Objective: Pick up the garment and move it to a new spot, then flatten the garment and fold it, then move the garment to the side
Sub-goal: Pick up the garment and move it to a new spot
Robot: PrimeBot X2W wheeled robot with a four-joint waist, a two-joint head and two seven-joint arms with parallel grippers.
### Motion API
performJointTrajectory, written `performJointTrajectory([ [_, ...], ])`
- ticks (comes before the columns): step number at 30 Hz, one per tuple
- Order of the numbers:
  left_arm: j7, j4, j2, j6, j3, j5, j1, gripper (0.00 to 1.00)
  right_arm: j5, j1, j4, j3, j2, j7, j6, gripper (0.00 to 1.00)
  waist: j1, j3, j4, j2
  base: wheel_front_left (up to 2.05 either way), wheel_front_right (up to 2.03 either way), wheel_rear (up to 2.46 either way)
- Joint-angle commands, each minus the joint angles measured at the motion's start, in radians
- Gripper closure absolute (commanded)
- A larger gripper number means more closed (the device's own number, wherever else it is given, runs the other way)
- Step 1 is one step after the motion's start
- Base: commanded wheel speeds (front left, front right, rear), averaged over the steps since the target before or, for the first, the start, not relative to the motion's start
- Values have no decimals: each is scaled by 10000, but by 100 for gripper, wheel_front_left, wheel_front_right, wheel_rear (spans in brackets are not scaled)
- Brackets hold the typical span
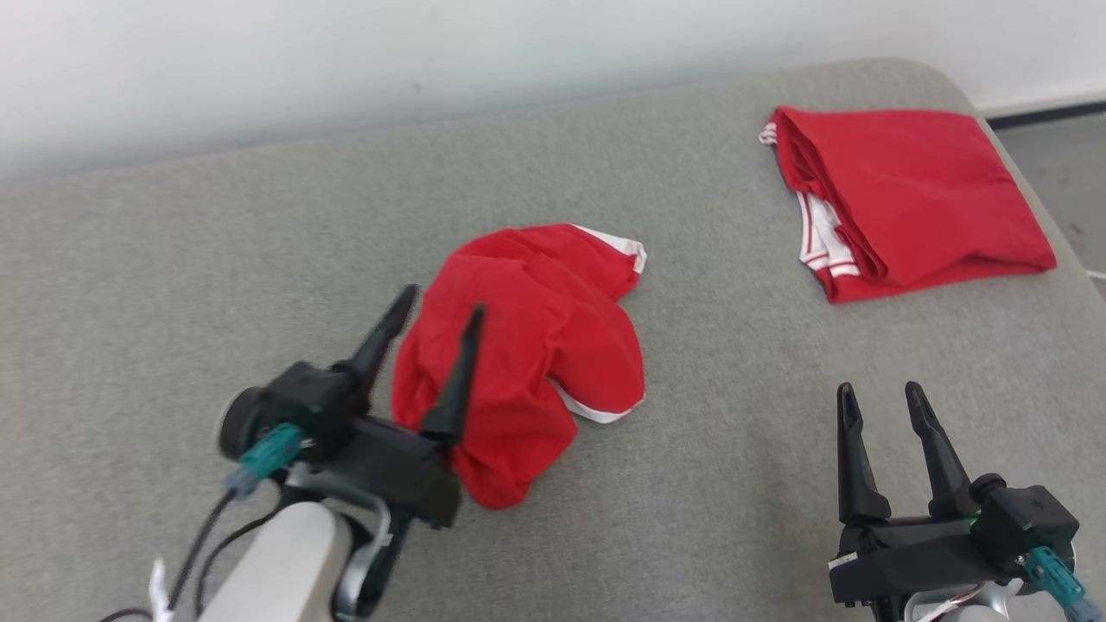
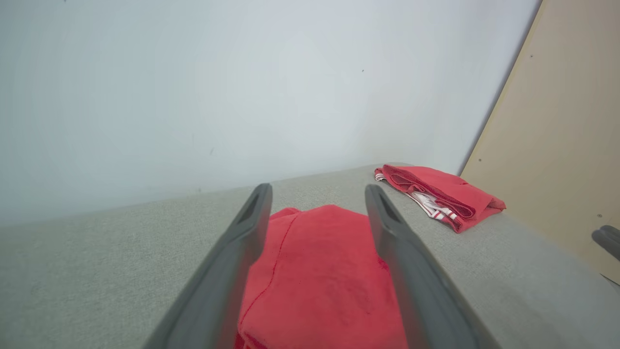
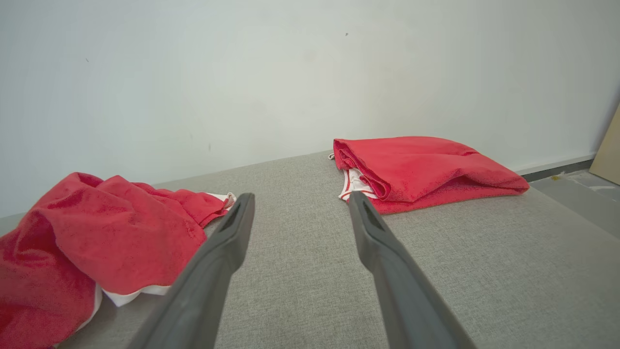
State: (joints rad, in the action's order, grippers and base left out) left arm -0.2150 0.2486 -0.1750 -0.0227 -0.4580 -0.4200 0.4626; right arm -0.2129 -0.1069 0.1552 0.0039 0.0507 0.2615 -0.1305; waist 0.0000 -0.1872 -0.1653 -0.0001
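Note:
The garment point(image 1: 527, 345) is a red cloth with white trim, lying crumpled in a heap in the middle of the grey padded surface point(image 1: 734, 484). My left gripper point(image 1: 441, 304) hovers over the heap's left side, open, its two fingers spread apart. In the left wrist view the red garment point(image 2: 319, 271) shows between and below the left gripper point(image 2: 317, 191), with nothing pinched. My right gripper point(image 1: 880, 390) stands open and empty at the lower right, well clear of the heap. From the right wrist the garment point(image 3: 97, 232) lies left of the right gripper point(image 3: 300, 196).
A second red garment point(image 1: 907, 199), neatly folded with white striped trim, lies at the back right corner of the padded surface. A pale wall point(image 1: 346, 52) runs along the far edge. Grey floor point(image 1: 1063, 173) lies beyond the right edge, and a beige panel point(image 2: 557, 145) stands to that side.

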Motion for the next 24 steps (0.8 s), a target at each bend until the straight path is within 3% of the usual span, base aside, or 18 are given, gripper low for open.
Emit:
performJointTrajectory([
  [1,-185,3,-153,127,206,50,-220,0,114,137,-25,2,-5,48,2,0,0,462,443,1,0,0,0],
  [9,-502,-443,-823,645,1544,158,-1340,0,327,459,-201,66,-5,48,2,0,0,1112,1051,1,0,0,0],
  [15,-500,-1277,-932,917,2735,414,-2572,0,499,687,-305,143,-5,48,2,0,0,1395,1400,1,0,0,0],
  [24,-490,-2115,-377,565,3946,912,-4264,0,610,938,-477,400,168,48,2,0,0,1425,1596,1,0,0,0],
])
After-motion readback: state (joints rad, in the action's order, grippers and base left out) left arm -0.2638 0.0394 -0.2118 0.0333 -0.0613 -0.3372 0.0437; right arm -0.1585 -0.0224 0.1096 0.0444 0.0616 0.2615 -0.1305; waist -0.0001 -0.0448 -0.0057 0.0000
